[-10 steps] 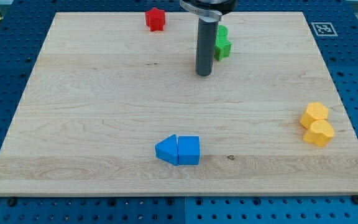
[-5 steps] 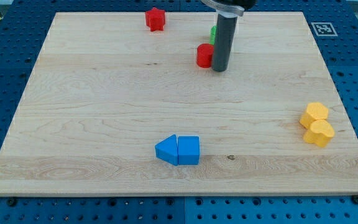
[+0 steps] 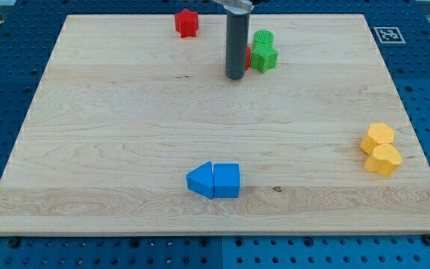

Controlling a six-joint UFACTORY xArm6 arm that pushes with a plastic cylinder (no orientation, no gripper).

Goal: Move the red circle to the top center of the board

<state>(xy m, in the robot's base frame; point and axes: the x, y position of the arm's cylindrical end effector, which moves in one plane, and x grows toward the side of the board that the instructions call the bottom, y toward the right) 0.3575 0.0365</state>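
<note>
The red circle [image 3: 248, 57] lies near the top center of the wooden board [image 3: 110, 127]. Only a sliver of it shows, just right of the rod, and it touches a green star-shaped block [image 3: 265, 58]. My tip [image 3: 236, 75] is on the board just below and left of the red circle, and the rod covers most of it. A green round block [image 3: 263, 37] sits right above the green star.
A red star [image 3: 187, 22] lies at the top edge, left of the rod. A blue triangle [image 3: 200, 180] and a blue square block [image 3: 227, 181] touch at the bottom center. Two yellow blocks [image 3: 378, 137] [image 3: 384, 159] touch near the right edge.
My tip has swung from the red circle's right side to its left. The red circle now sits a little farther up, against the green star.
</note>
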